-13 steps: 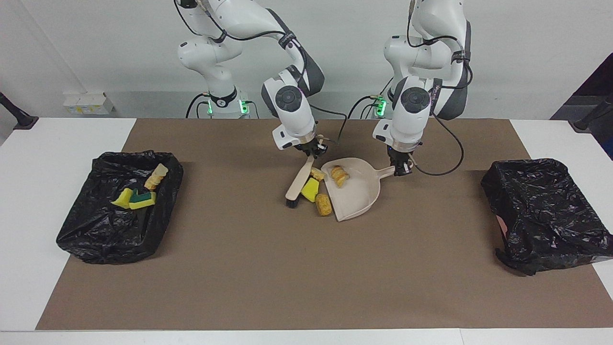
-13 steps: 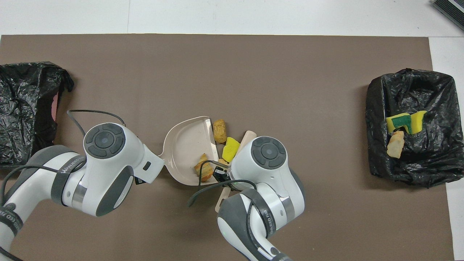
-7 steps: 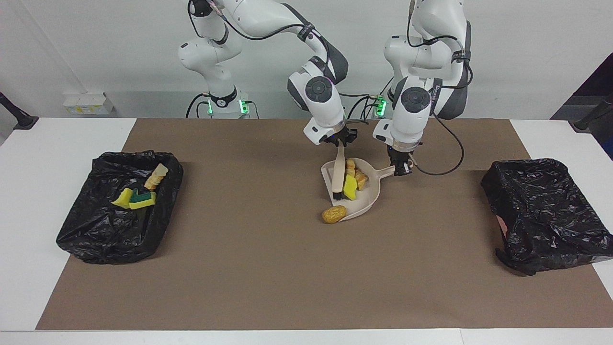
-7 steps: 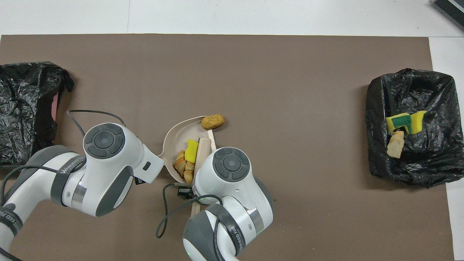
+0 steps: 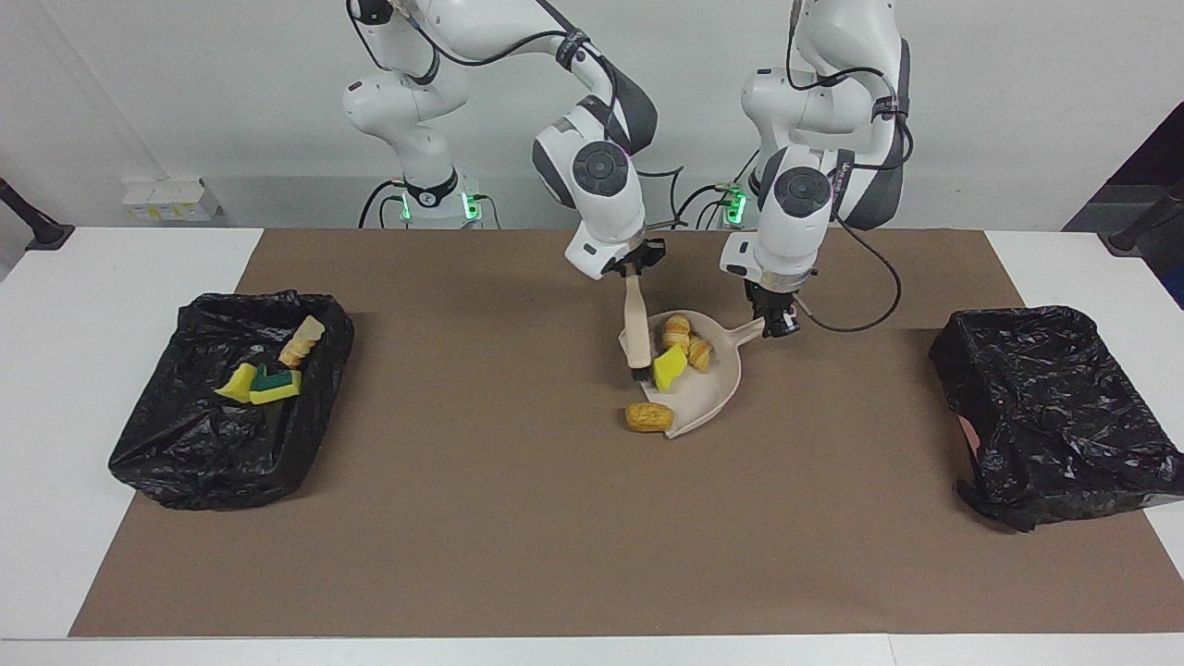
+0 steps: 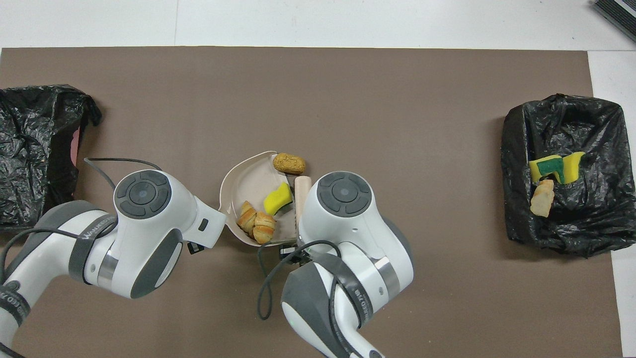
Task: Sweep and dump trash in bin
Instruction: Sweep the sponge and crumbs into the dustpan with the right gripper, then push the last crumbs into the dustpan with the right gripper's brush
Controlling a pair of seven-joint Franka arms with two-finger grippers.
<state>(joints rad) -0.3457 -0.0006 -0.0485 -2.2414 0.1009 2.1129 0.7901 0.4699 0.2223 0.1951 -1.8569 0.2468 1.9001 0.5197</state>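
Right pincer (image 5: 632,271) grips brush (image 5: 635,328) upright; left pincer (image 5: 780,324) holds dustpan (image 5: 708,393).

Both white, grey-jointed Franka arms reach from their bases over the middle of the table, wrists bent steeply downward. The right gripper (image 5: 632,273), on the arm based at the right arm's end, points down with its fingertips clamped together on the top of a beige handle. The left gripper (image 5: 780,323) sits lower and close beside it, fingertips likewise closed on a beige handle end. Black cables loop from both wrists. The two wrists stand near each other without touching.
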